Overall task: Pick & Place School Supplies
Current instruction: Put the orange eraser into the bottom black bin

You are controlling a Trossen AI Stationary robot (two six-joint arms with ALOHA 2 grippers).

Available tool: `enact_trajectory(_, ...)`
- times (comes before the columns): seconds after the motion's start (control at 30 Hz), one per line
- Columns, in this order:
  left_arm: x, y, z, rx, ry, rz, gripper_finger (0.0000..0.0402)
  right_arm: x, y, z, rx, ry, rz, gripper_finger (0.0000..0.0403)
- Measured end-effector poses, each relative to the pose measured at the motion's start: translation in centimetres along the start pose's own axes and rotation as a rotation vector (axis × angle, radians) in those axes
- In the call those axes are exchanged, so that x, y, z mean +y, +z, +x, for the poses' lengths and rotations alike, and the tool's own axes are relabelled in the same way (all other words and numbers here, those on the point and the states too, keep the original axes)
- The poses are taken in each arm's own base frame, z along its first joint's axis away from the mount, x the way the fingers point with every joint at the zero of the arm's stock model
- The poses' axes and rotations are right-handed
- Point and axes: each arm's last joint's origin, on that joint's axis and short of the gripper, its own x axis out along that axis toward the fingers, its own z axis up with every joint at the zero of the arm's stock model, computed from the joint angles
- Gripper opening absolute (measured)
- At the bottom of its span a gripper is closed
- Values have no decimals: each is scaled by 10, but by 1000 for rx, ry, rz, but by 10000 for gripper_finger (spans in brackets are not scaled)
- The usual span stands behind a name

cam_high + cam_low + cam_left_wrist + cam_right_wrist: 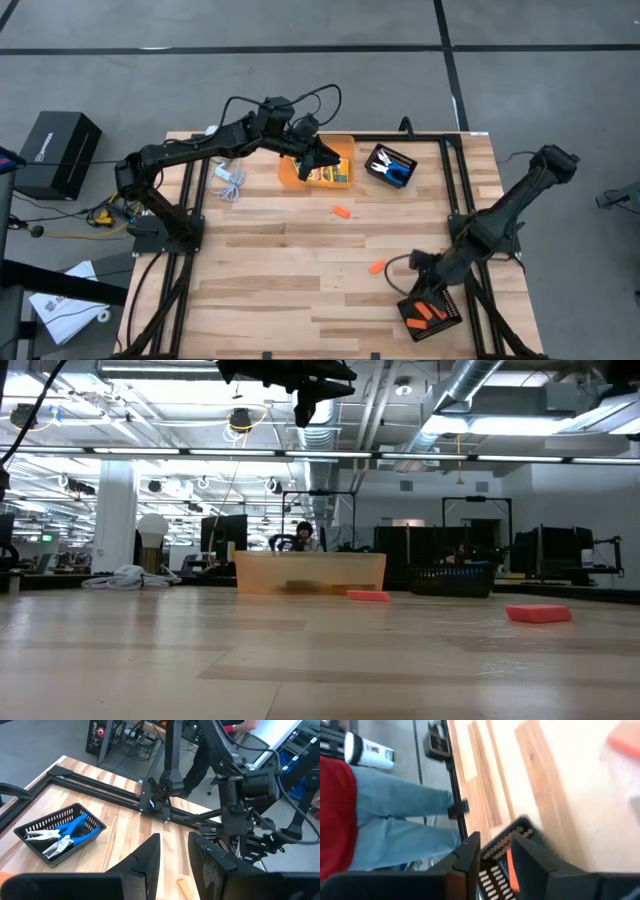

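Right gripper (pixel 432 283) above black tray (pixel 445 322) of orange pieces (pixel 424 312) (probably sorting); fingers apart, empty.

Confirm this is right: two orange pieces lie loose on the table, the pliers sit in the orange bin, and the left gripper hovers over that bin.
Not quite. The high view shows the pliers in a black tray, beside the orange bin. The two orange pieces and the left gripper are as stated.

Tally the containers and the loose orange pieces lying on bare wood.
Black trays: 2
Orange bin: 1
Loose orange pieces: 2
Total: 5
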Motion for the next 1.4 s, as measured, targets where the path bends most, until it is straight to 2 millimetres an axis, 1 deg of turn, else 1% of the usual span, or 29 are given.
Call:
enact_trajectory(0.07, 0, 0, 0, -1, 0, 1, 95, -3, 8, -7, -38, 5, -21, 73)
enact_trajectory(0.17, 0, 0, 0, -1, 0, 2, 95, -10, 23, -15, -109, -9, -62, 20)
enact_trajectory(0.2, 0, 0, 0, -1, 2, 6, 95, -13, 29, -17, -137, -22, -71, 10)
enact_trajectory(0.27, 2, -3, 1, -5, 30, 40, 95, -20, 41, -21, -195, -54, -86, 10)
enact_trajectory(0.3, 4, -7, 2, 3, 58, 51, 95, -24, 47, -23, -222, -73, -89, 10)
enact_trajectory(0.4, 15, -25, 6, 48, 141, 32, 95, -37, 64, -26, -268, -117, -95, 2)
enact_trajectory(0.5, 23, -46, 9, 93, 163, -7, 95, -49, 77, -25, -237, -119, -100, 2)
enact_trajectory(0.6, 26, -68, 14, 152, 173, -56, 95, -58, 85, -18, -154, -83, -96, 1)
enact_trajectory(0.8, 22, -96, 22, 177, 151, -100, 95, -69, 89, 6, 2, -43, -130, 0)
enact_trajectory(0.93, 23, -105, 24, 159, 151, -133, 95, -75, 90, 23, 69, -25, -147, 0)
enact_trajectory(1.1, 25, -111, 23, 158, 175, -136, 95, -85, 92, 40, 115, -47, -152, 0)
enact_trajectory(1.23, 29, -117, 22, 163, 196, -142, 95, -95, 96, 48, 132, -50, -149, 0)
enact_trajectory(1.4, 31, -123, 22, 178, 205, -151, 95, -106, 103, 50, 123, -49, -137, 0)
